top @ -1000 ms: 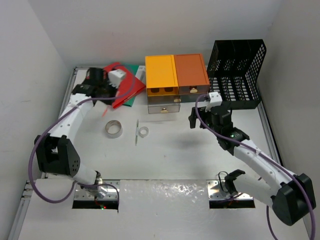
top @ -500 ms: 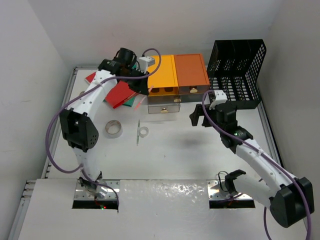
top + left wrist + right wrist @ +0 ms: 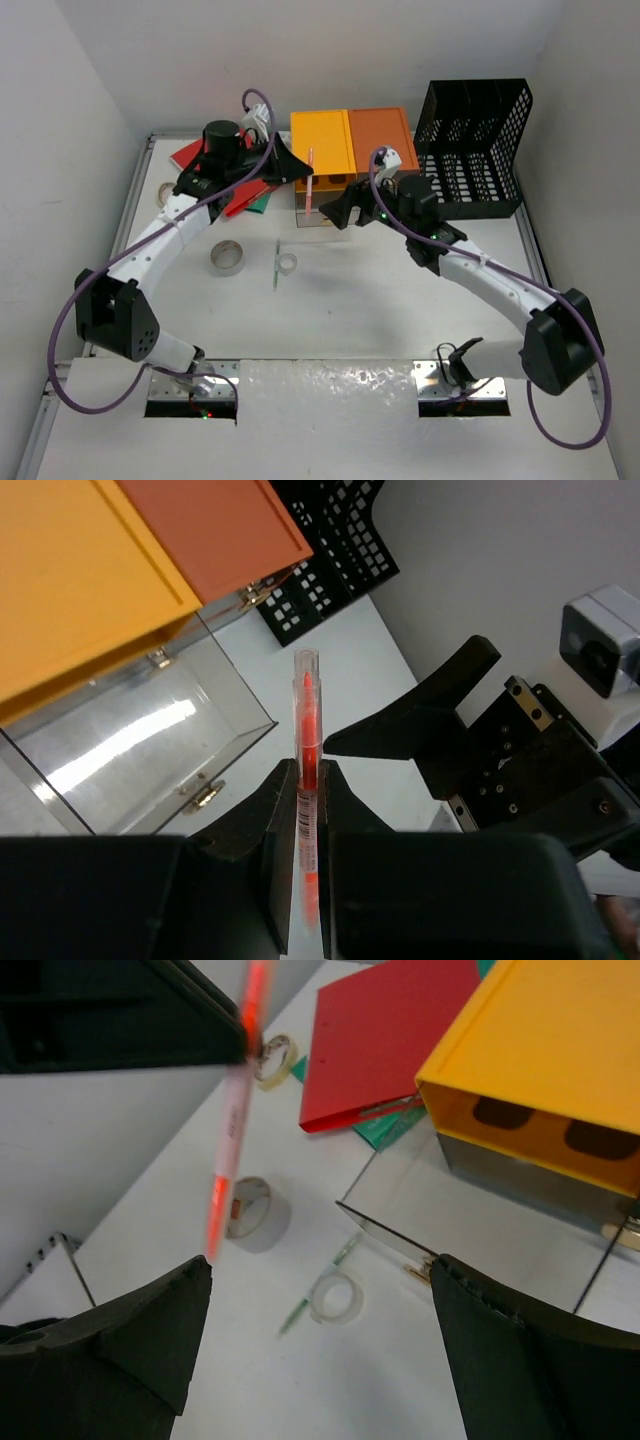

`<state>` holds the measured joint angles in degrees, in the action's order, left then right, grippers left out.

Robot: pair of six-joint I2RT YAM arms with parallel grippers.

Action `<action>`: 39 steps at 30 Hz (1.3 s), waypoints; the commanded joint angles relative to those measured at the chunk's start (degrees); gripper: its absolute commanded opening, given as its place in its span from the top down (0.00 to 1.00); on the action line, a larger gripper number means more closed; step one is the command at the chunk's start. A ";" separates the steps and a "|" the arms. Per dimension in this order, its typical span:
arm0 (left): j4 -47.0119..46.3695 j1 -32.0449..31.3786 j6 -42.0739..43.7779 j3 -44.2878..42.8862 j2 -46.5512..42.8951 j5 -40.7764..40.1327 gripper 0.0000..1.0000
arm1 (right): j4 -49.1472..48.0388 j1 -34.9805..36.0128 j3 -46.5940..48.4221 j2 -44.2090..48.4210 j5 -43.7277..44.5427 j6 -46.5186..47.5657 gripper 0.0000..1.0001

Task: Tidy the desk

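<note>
The white desk point(image 3: 380, 310) holds everything. My left gripper point(image 3: 300, 168) is shut on a red pen point(image 3: 311, 190), held in front of the yellow drawer box point(image 3: 322, 148) above its open clear drawer point(image 3: 325, 216). In the left wrist view the pen point(image 3: 306, 720) sticks out between the shut fingers of the left gripper point(image 3: 305, 780). My right gripper point(image 3: 340, 203) is open, right beside the pen's lower end. In the right wrist view the right gripper point(image 3: 320, 1265) is wide apart and the pen point(image 3: 232, 1130) hangs just above its left finger point(image 3: 130, 1340).
An orange drawer box point(image 3: 382, 148) and a black mesh rack point(image 3: 475, 145) stand at the back right. Red folders point(image 3: 245, 192) and a green one point(image 3: 264, 203) lie back left. A grey tape roll point(image 3: 227, 258), a clear tape ring point(image 3: 287, 263) and a green pen point(image 3: 275, 262) lie mid-desk.
My left gripper swung right from the red folders to the front of the yellow box, holding the red pen. My right gripper moved left and up to the pen.
</note>
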<state>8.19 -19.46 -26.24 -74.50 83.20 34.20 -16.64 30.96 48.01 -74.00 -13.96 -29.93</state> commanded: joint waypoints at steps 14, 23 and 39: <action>-5.55 -0.49 -11.03 0.67 3.02 -0.27 1.00 | -7.35 2.09 4.99 -8.00 -5.47 -8.03 0.32; -5.02 -0.49 -11.03 2.34 3.37 -0.01 1.00 | -6.12 2.18 6.13 -10.64 -6.61 -11.20 0.95; 21.96 0.56 22.01 -11.37 2.32 -17.22 0.12 | 54.32 -0.29 33.62 -16.07 5.07 19.36 1.00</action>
<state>24.77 -19.44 -13.43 -83.11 89.30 23.49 20.45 31.38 75.09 -86.91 -13.47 -21.28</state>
